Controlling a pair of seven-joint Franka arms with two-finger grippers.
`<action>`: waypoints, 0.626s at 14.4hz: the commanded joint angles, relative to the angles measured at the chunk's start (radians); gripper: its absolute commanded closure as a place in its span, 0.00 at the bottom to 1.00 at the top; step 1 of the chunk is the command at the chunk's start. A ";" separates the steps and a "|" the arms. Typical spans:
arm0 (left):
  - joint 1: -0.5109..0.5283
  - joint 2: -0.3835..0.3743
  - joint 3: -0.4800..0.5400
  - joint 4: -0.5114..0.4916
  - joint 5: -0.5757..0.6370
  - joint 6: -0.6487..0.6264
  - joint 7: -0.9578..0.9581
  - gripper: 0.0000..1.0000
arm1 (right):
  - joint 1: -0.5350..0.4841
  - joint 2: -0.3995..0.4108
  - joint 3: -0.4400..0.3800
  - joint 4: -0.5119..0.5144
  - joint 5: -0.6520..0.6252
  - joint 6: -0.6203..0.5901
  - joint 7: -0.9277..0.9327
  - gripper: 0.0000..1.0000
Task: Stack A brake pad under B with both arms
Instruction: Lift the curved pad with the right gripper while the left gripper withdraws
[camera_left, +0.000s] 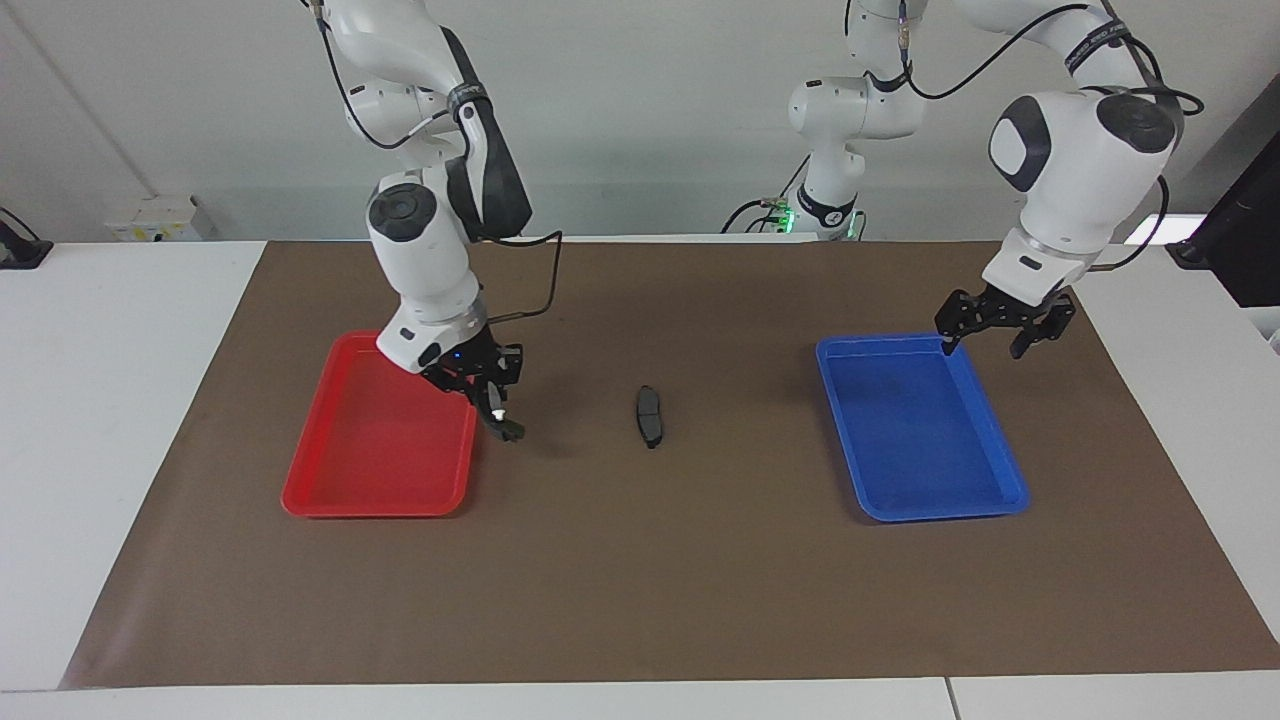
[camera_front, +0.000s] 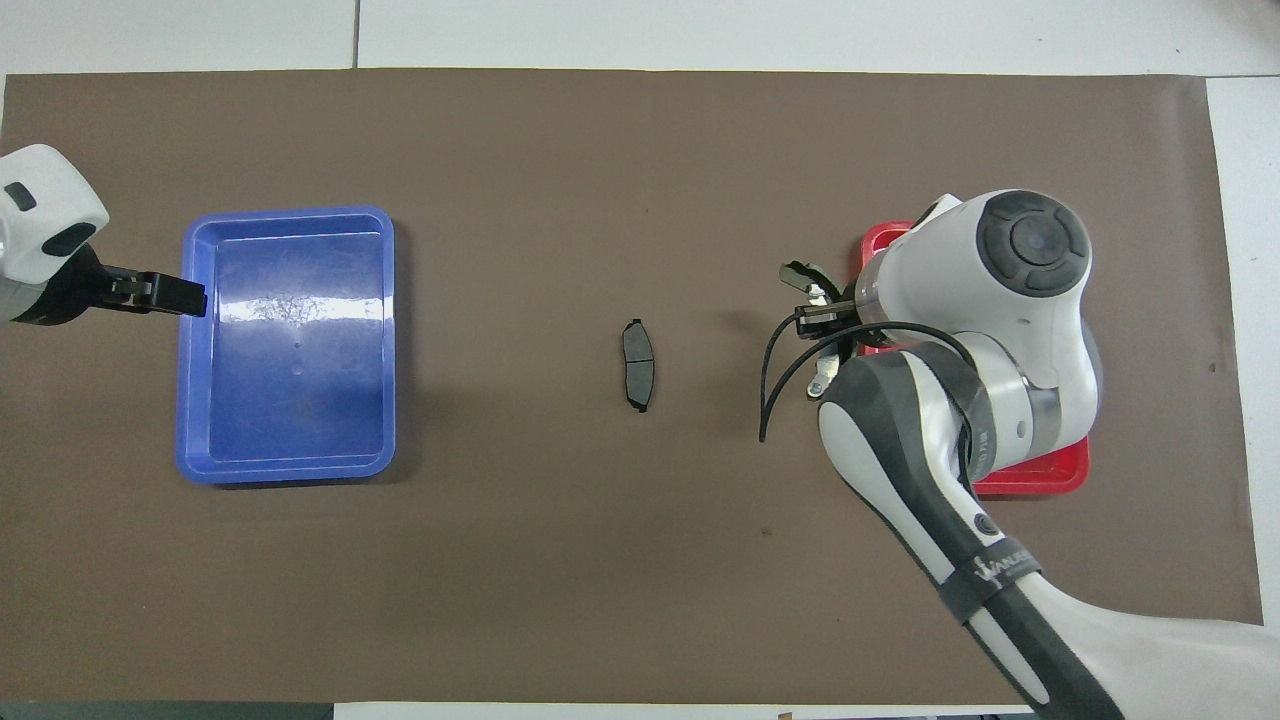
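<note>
On one brown mat (camera_left: 640, 560): two trays, one A brake pad (camera_left: 650, 415); right tool (camera_left: 490, 398) pinches B (camera_left: 503, 424), left tool (camera_left: 1003, 325) spread

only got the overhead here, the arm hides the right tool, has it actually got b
observer: yes, the right tool is shut on B, which hangs steeply down from it.
operator: is b off the mat
observer: it looks so; its lower tip hangs over the mat, between the red tray and the pad.
operator: left tool looks like one bar from here
observer: the left tool has both fingers spread, open and empty, raised over the blue tray's edge.
</note>
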 joint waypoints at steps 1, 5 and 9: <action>0.017 0.007 -0.010 0.060 -0.001 -0.067 0.026 0.02 | 0.106 0.114 -0.005 0.135 -0.004 -0.023 0.156 1.00; 0.019 0.037 -0.008 0.178 -0.002 -0.185 0.023 0.01 | 0.208 0.243 -0.004 0.276 -0.062 -0.038 0.328 1.00; 0.043 0.032 -0.008 0.186 -0.025 -0.245 0.011 0.01 | 0.255 0.289 -0.004 0.282 -0.065 0.014 0.411 1.00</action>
